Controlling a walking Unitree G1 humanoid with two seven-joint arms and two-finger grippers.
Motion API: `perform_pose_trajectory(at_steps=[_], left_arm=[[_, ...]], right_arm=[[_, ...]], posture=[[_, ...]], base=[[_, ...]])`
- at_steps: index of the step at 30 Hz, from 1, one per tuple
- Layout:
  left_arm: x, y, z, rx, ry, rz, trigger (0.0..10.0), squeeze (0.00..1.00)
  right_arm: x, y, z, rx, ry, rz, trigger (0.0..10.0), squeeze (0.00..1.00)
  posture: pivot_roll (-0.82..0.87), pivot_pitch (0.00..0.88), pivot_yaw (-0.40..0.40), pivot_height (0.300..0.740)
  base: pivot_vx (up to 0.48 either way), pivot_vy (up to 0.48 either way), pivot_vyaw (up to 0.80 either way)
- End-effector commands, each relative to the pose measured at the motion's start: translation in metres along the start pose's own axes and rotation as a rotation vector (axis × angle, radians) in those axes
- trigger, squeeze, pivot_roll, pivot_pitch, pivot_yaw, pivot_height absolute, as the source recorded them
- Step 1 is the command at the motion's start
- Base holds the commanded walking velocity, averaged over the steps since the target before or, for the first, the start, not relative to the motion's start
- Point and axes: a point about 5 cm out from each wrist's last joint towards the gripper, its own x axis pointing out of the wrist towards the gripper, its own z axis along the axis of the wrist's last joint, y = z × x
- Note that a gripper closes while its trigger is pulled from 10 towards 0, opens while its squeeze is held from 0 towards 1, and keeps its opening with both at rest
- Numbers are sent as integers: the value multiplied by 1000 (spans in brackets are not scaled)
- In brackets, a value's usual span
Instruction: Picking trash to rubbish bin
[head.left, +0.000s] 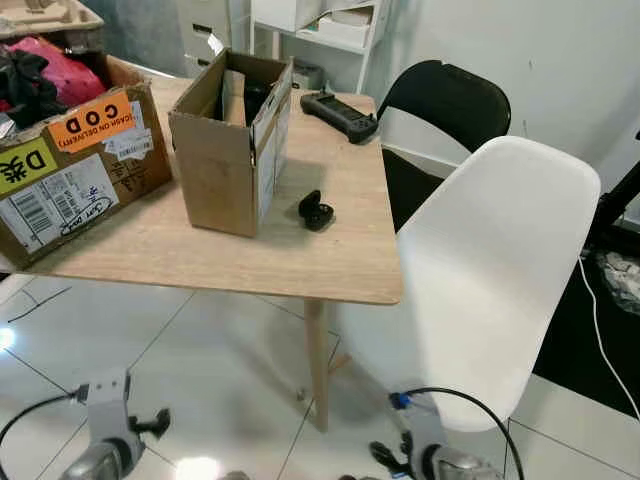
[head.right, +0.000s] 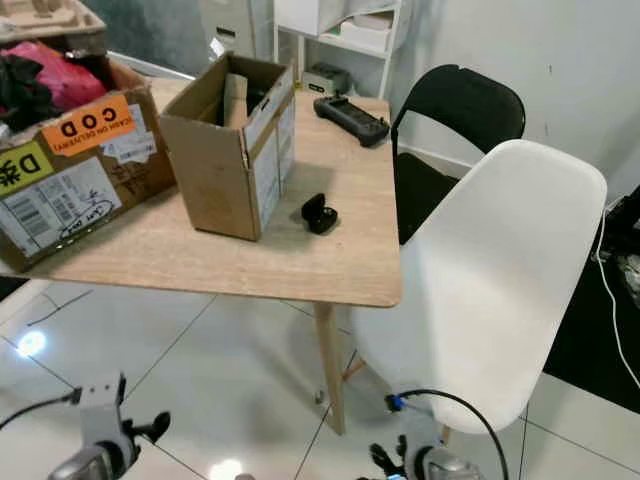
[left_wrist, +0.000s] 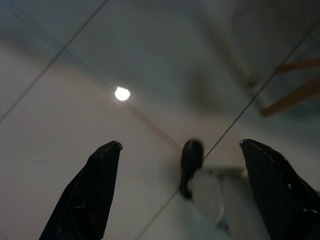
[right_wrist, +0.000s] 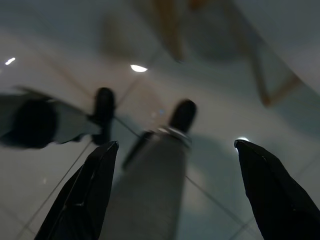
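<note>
My left end effector (left_wrist: 180, 145) and right end effector (right_wrist: 175, 145) hang released, fingers spread, above the tiled floor (head.left: 220, 380). Ahead, on the tabletop (head.left: 300, 250), a small black case (head.left: 315, 210) lies just beside an open cardboard box (head.left: 230, 140), near a white chair (head.left: 490, 270).

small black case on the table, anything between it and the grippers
Yes. Both grippers, left and right, hang low over the floor, below the tabletop. The small black case lies on top beside the open cardboard box, with the white chair near the right arm.
</note>
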Motion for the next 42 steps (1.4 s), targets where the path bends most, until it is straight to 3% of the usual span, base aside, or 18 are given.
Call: perform_pose_trajectory(at_steps=[1, 4, 7, 11, 14, 17, 29, 36, 42], left_arm=[[-2, -3, -22, -38, 76, 43, 10000, 0], [-5, -3, -40, -56, 142, 78, 10000, 0], [-6, -3, -42, -65, 150, 84, 10000, 0], [-11, -1, -59, -86, 200, 130, 10000, 0], [-17, 2, -76, -203, 229, 197, 10000, 0], [-18, 1, -78, -234, 226, 202, 10000, 0], [-19, -9, -88, -216, 254, 161, 10000, 0], [-18, -15, -88, -147, 270, 117, 10000, 0], [-17, -16, -88, -144, 271, 111, 10000, 0]], right_arm=[[-2, 0, -18, 71, 47, -47, 10000, 0], [-4, 4, -35, 46, 118, -60, 10000, 0], [-4, 5, -39, 37, 132, -63, 10000, 0], [-8, 11, -60, -9, 208, -70, 10000, 0], [-8, 21, -68, -64, 239, -58, 10000, 0], [-7, 25, -68, -100, 243, -41, 10000, 0], [-3, 30, -61, -269, 253, 4, 10000, 0], [-4, 31, -65, -304, 270, 18, 10000, 0], [-3, 34, -64, -304, 278, 13, 10000, 0]], posture=[[76, 101, -10, 740], [79, 94, -10, 740], [81, 93, -12, 740], [100, 86, -18, 740], [108, 86, -21, 740], [112, 87, -22, 740], [126, 88, -27, 740], [129, 90, -29, 740], [128, 82, -32, 740]], base=[[0, 0, 0], [0, 0, 0], [0, 0, 0], [-252, 0, 0], [-284, 0, 0], [-296, 0, 0], [-321, 0, 0], [-336, 0, 0], [-340, 0, 0]])
